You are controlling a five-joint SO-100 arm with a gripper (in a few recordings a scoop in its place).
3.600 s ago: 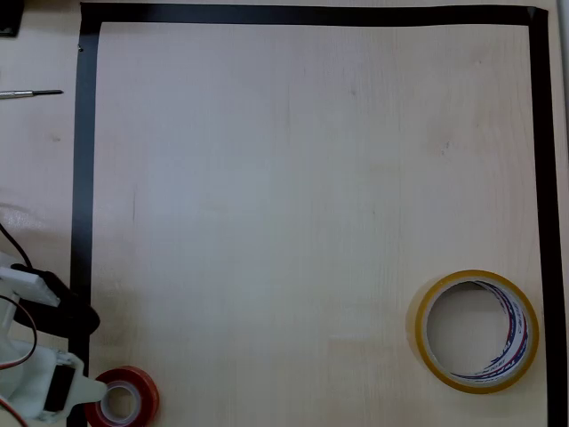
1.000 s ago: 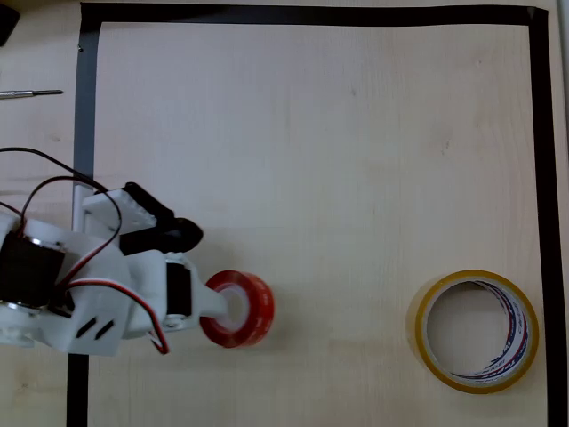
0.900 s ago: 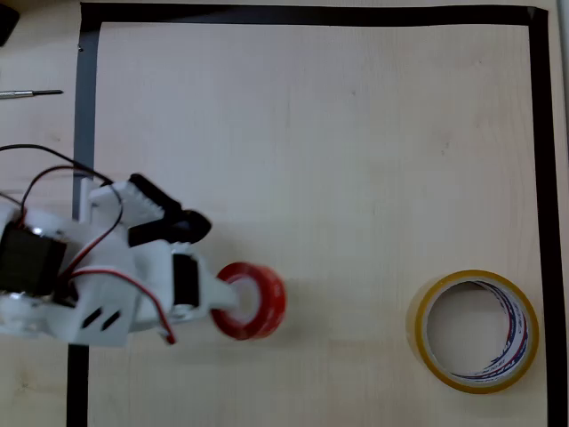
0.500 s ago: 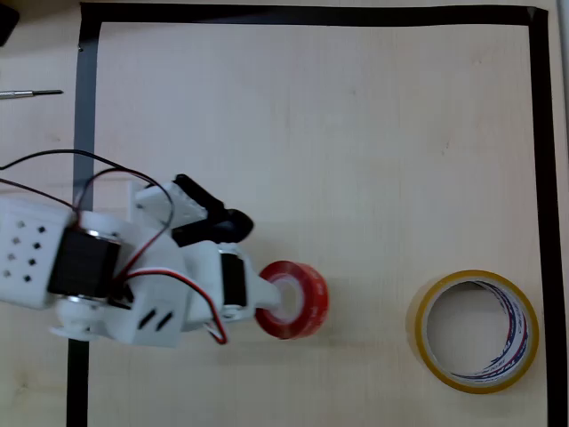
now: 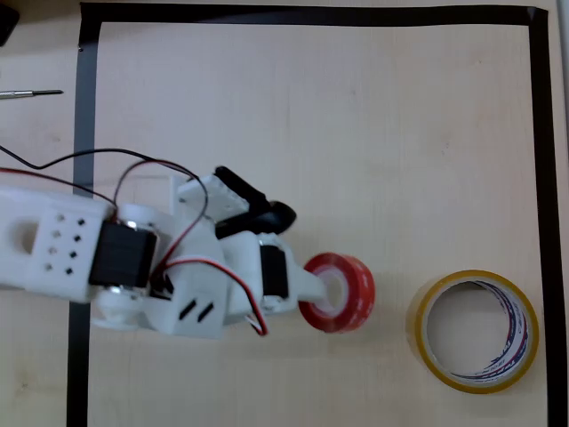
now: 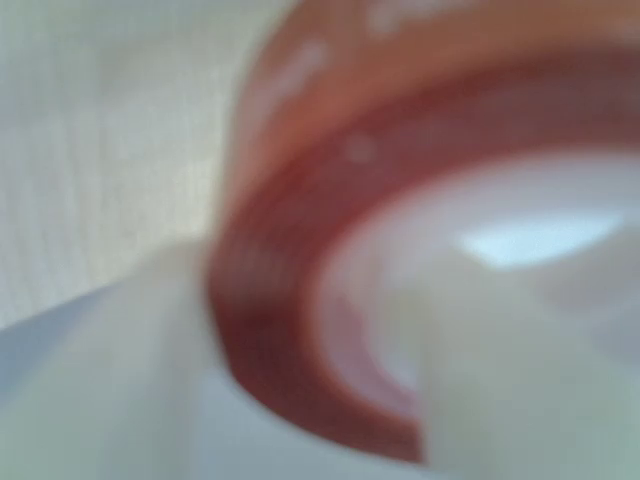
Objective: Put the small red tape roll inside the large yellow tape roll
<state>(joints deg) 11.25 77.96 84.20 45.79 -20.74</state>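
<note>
At the far left edge in the overhead view a thin metal tool (image 5: 31, 92) lies on the pale wooden table (image 5: 311, 133), outside the black tape border (image 5: 84, 116) that frames the work area. Crossing that border from the left comes the white arm (image 5: 133, 267), with red and black wires looping over it. At its tip the gripper (image 5: 322, 289) pinches the wall of the small red tape roll (image 5: 342, 294): one white finger (image 5: 311, 286) runs into the roll's white centre, the other is hidden from above. In the wrist view the same grip shows very close and blurred, a pale finger (image 6: 480, 380) inside the ring and another pale part (image 6: 110, 380) against the red roll's (image 6: 270, 300) outer wall. The red roll is held tilted above the table, over the lower middle of the framed area. To its right, near but not touching, the large yellow tape roll (image 5: 425, 342) lies flat on the table close to the right-hand strip of the border, its printed inner core facing up and its wide hole showing bare wood.
</note>
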